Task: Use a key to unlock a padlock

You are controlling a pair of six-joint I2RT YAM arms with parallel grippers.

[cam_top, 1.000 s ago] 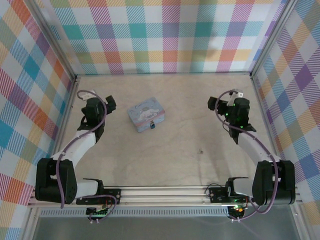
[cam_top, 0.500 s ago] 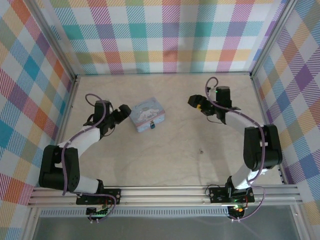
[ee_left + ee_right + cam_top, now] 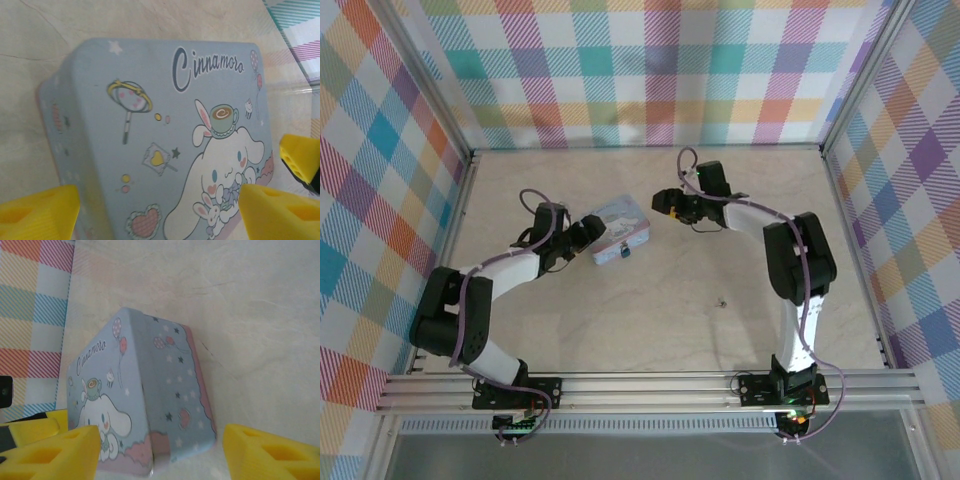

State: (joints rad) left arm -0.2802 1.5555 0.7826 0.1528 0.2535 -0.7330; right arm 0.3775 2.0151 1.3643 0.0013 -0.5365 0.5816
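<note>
The tiny dark-blue padlock hangs at the front of a pale blue cartoon tin in the middle of the table. The key is a small speck on the table, nearer and to the right. My left gripper is at the tin's left end, open, and its yellow fingertips straddle the tin's lid. My right gripper is just off the tin's far right corner, open, and the tin's end wall lies between its yellow fingers. Neither gripper holds anything.
Checked walls enclose the table at the back and on both sides. The two grippers sit close together across the tin, so the left one's yellow finger shows in the right wrist view. Bare tabletop lies in front of the tin.
Both arms have swung inward from the table's sides to the tin. Both sets of jaws have narrowed somewhat. The tin, padlock and key have not moved.
</note>
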